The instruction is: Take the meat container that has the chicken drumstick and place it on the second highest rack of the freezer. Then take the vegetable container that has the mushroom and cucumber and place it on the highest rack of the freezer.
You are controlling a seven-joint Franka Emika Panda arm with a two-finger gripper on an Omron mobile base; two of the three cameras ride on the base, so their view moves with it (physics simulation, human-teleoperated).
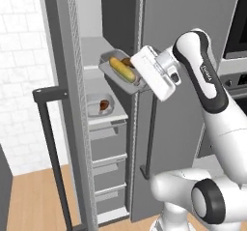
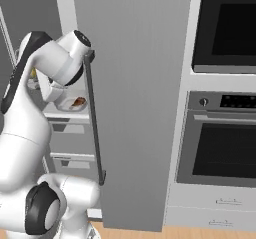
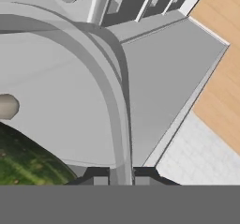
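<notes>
a rendered kitchen: built-in ovens, tall freezer, white brick wall.

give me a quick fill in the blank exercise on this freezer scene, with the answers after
1. The hand is shut on the rim of the ____ container.
2. The cucumber in that container is yellow-____.
3. The container with the chicken drumstick sits on the ____ of the freezer's two shelves.
4. The freezer door stands ____.

Missing words: vegetable; green; lower; open
</notes>
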